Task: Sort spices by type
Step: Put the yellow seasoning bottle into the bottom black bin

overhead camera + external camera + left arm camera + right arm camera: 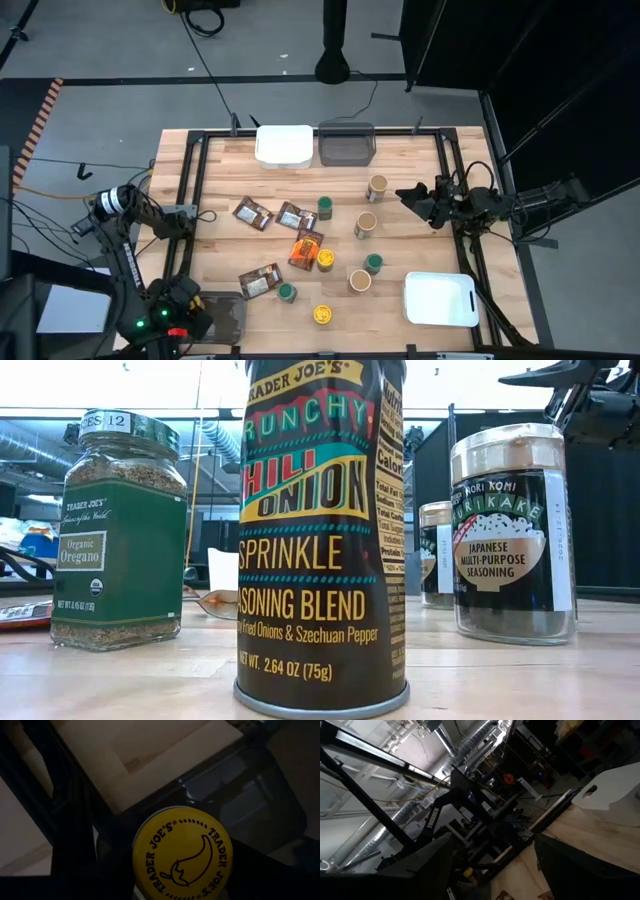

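Left end effector is clamped on a yellow-lidded jar, with the grey tray just beside it. The right end effector waits with its fingers apart.

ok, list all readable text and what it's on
"TRADER JOE'S", "CHILI ONION", "SPRINKLE", "NET WT. 2.64 OZ (75g)": tall chili onion jar
"Organic Oregano": oregano jar
"JAPANESE MULTI-PURPOSE SEASONING": furikake jar
"TRADER JOE'S" twice: yellow lid
Packet labels in the high view: too small.

The tall chili onion tin fills the low view, its top cut off, hiding much of the table behind. In the left wrist view, the yellow-lidded jar runs off the edge, and that gripper's fingers are lost in shadow.
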Available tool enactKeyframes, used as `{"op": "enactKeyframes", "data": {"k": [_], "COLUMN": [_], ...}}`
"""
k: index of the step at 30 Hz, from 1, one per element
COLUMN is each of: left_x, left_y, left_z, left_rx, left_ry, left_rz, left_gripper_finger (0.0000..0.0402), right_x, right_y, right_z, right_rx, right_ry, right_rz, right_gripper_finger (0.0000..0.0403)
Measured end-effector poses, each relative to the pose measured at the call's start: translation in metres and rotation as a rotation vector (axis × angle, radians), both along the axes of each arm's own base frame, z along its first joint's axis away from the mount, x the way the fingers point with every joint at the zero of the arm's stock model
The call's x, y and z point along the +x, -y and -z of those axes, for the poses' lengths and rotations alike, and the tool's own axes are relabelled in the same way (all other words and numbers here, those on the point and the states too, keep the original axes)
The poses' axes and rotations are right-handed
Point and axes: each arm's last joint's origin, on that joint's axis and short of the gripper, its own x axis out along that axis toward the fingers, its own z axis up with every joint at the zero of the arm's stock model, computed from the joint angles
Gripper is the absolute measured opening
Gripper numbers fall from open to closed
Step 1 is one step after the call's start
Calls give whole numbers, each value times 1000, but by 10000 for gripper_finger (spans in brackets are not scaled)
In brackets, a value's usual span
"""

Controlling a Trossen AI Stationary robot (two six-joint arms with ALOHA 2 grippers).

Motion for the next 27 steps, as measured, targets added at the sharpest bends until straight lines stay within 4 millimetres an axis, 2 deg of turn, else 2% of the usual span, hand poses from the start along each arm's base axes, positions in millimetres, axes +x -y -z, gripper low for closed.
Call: {"op": "enactKeyframes", "data": {"k": [9,14,21,27], "left_x": [0,1,3,3], "left_y": [-1,2,6,4], "left_z": [4,2,-11,-30], "left_rx": [5,-22,-34,3], "left_ry": [-2,19,25,16], "left_rz": [10,24,50,51], "left_gripper_finger": [240,264,304,310], "right_x": [0,0,0,0], "right_y": [-1,-1,-1,-1], "right_z": [0,0,0,0], "right_rx": [-6,-7,-8,-10], "right_ry": [1,1,1,0], "right_rz": [-22,-26,-25,-25], "right_gripper_finger": [287,287,287,287]}}
